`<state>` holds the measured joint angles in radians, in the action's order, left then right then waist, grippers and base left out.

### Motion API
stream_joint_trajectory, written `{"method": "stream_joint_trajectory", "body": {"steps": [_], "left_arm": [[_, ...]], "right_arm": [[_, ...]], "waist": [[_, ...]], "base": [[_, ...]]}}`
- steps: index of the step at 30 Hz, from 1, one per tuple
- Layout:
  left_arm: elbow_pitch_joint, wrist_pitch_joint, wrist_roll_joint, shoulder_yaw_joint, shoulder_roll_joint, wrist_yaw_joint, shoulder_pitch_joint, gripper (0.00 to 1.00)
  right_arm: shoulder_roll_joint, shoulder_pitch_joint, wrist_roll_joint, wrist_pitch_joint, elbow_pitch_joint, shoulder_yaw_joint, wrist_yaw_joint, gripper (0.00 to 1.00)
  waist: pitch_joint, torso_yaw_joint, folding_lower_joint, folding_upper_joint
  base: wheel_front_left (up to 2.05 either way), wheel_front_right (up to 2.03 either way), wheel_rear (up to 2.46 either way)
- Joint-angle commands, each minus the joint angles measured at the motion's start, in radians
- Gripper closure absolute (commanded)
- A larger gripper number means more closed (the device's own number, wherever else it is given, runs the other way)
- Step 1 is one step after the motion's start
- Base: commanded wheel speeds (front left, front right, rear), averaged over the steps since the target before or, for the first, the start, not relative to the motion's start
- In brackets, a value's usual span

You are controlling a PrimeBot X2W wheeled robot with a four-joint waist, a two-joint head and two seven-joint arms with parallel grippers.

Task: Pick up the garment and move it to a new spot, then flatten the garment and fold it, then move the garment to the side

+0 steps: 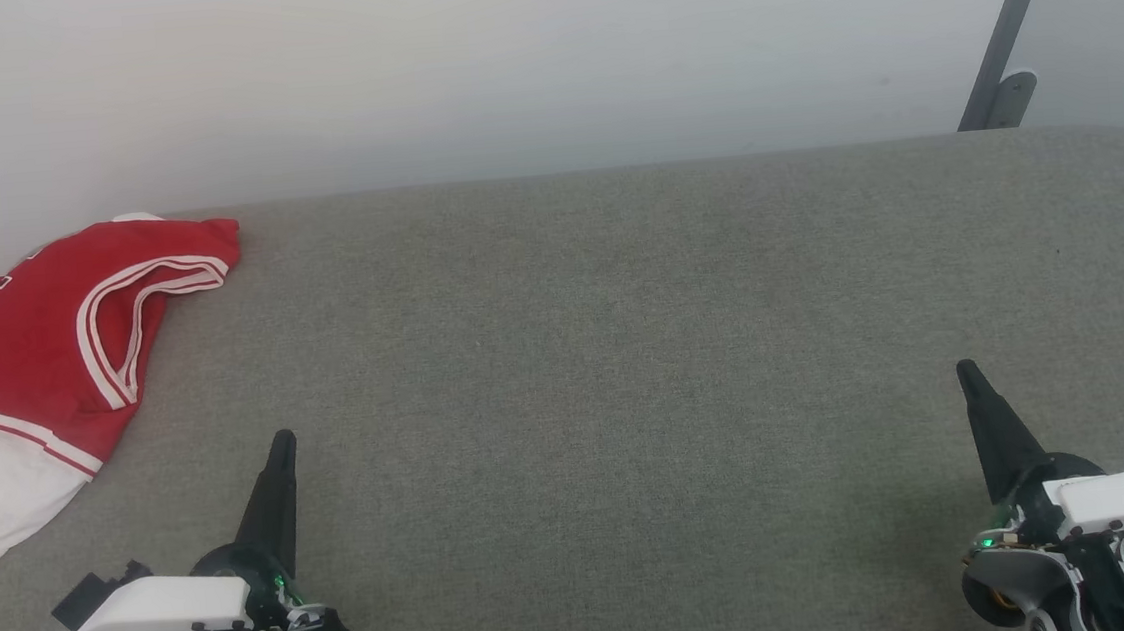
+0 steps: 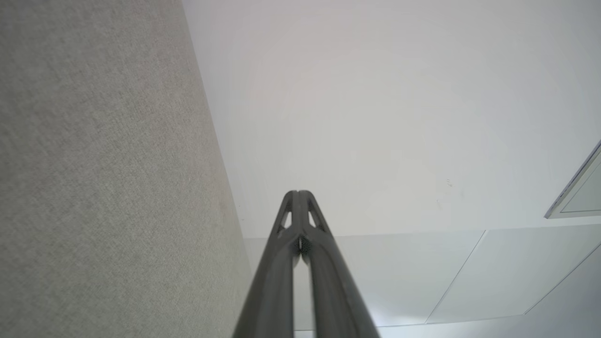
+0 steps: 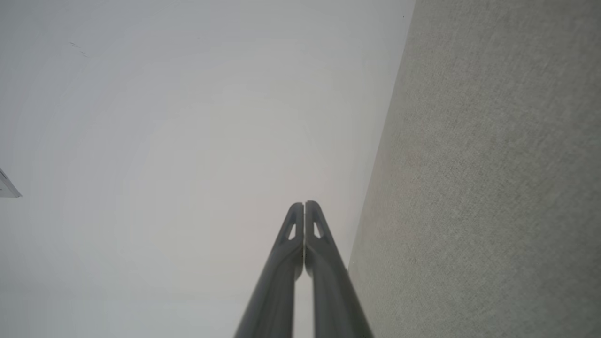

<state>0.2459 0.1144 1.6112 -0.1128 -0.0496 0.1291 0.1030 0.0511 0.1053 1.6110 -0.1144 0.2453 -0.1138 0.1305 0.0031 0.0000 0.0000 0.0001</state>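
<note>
The garment [image 1: 32, 342], red with white panels and white-and-red striped trim, lies folded at the far left of the grey fabric table [image 1: 625, 351], its white part hanging toward the left edge. My left gripper [image 1: 281, 440] rests at the lower left, a little right of and nearer than the garment, shut with nothing in it; in the left wrist view its fingertips [image 2: 297, 193] meet. My right gripper [image 1: 965, 368] rests at the lower right, shut and empty, and its fingertips [image 3: 304, 203] meet in the right wrist view.
A pale wall [image 1: 502, 59] runs along the table's far edge. A grey metal bracket [image 1: 1007, 40] leans on the wall at the back right. The grey table surface stretches between both grippers.
</note>
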Motion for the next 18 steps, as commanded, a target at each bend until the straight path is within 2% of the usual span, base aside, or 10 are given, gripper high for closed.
{"method": "stream_joint_trajectory", "body": {"steps": [1, 18], "left_arm": [[-0.003, 0.002, 0.004, -0.002, 0.002, 0.003, 0.012, 1.00], [-0.003, 0.002, 0.004, -0.002, 0.002, 0.003, 0.012, 1.00]], "right_arm": [[-0.003, 0.006, 0.004, -0.002, -0.003, 0.000, 0.000, 1.00], [-0.003, 0.006, 0.004, -0.002, -0.003, 0.000, 0.000, 1.00]], "waist": [[0.000, 0.000, 0.0000, -0.0001], [0.000, 0.000, 0.0000, -0.0001]], "base": [[0.00, 0.00, 0.00], [0.00, 0.00, 0.00]]}}
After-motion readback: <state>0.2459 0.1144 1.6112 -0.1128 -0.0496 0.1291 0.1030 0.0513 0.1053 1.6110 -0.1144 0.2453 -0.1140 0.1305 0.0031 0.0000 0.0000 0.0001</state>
